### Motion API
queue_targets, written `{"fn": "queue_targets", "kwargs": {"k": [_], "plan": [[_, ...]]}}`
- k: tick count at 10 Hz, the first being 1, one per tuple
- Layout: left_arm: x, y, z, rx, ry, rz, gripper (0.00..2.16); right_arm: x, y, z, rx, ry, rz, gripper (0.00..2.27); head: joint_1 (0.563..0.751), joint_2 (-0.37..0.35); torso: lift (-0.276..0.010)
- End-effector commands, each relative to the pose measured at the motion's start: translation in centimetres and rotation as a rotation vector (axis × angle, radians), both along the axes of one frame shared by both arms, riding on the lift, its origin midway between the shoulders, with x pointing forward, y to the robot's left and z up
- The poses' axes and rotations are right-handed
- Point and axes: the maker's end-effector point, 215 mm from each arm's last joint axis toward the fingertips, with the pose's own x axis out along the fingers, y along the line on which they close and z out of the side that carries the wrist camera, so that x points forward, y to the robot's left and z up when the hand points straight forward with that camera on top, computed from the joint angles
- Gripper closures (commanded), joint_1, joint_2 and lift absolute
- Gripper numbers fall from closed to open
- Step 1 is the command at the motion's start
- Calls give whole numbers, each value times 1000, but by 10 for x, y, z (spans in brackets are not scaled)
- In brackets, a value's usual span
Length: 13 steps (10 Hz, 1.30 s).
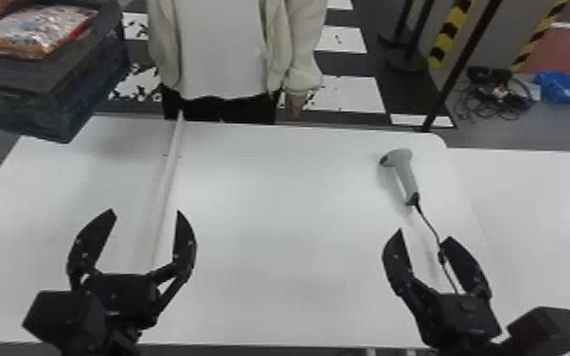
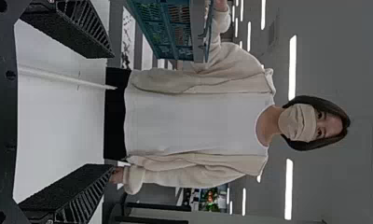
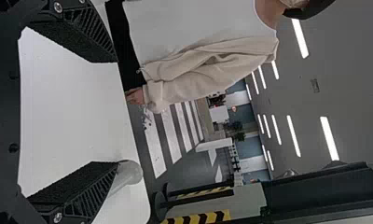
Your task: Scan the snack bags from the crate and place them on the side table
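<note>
My left gripper point(image 1: 144, 227) stands open over the table's left part, fingers apart around part of a white strip; in its wrist view the left gripper point(image 2: 103, 112) has nothing between its fingers. The right gripper point(image 1: 421, 236) is open and empty too, just below the scanner, and appears as the right gripper point(image 3: 112, 112) in its own view. The grey handheld scanner point(image 1: 406, 173) lies on the table, its cable running toward that gripper. At the far left a person's hand is at the crate point(image 1: 68, 102), held above the table's corner, with a shiny snack bag point(image 1: 38, 28) on top.
A white strip point(image 1: 170, 175) crosses the left part of the white table point(image 1: 289, 213). The side table point(image 1: 554, 213) adjoins on the right. A person stands behind the far edge, one arm hanging down. A dark pole point(image 1: 459, 66) rises beyond the back right corner.
</note>
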Motion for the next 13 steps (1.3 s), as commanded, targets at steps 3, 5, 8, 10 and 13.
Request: {"fn": "queue_targets", "kwargs": {"k": [3,5,8,10,13], "plan": [[0,0,-2,2,6,-2,22,0,0,0,1,0,0,90,695,-77,-50],[0,-1,-3,2,9,-4,22,0,0,0,1,0,-2,90,695,-78,-50],[0,-1,-5,3,13,-5,26,0,0,-1,1,2,-2,90,695,-80,-50],[0,-1,-5,3,13,-5,26,0,0,0,1,0,-2,90,695,-80,-50],[0,-1,-6,4,15,-5,26,0,0,0,1,0,-2,90,695,-80,-50]]}}
